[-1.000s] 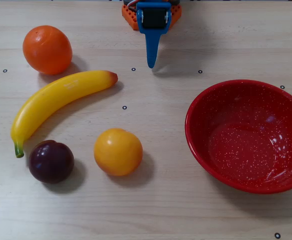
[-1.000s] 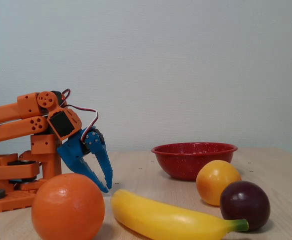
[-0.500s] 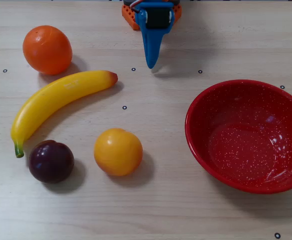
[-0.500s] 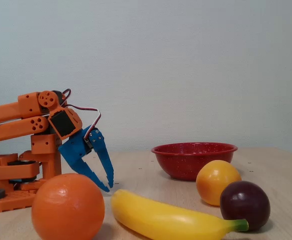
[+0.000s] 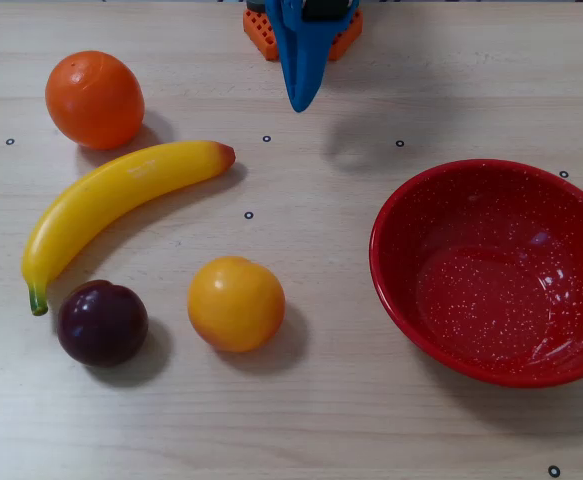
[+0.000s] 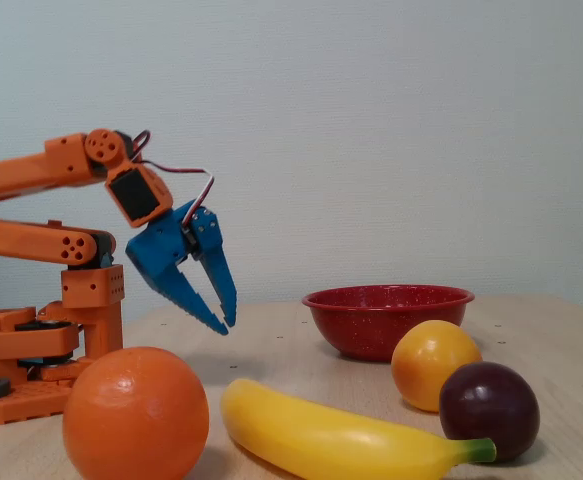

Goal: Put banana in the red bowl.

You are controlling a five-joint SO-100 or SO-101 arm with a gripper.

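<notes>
The banana lies on the wooden table at the left of the overhead view, its green stem toward the lower left and its reddish end toward the centre. In the fixed view the banana is in the foreground. The red bowl stands empty at the right, and in the fixed view the red bowl is behind the fruits. My blue gripper hangs in the air near the arm base, above and right of the banana's reddish end. The gripper points down, fingertips together, holding nothing.
An orange sits just beyond the banana's upper side. A round yellow-orange fruit and a dark plum lie below the banana. The orange arm base stands at the table's top edge.
The gripper has lifted well off the table and moved slightly away from the arm base. The fruits and the bowl have not moved.
</notes>
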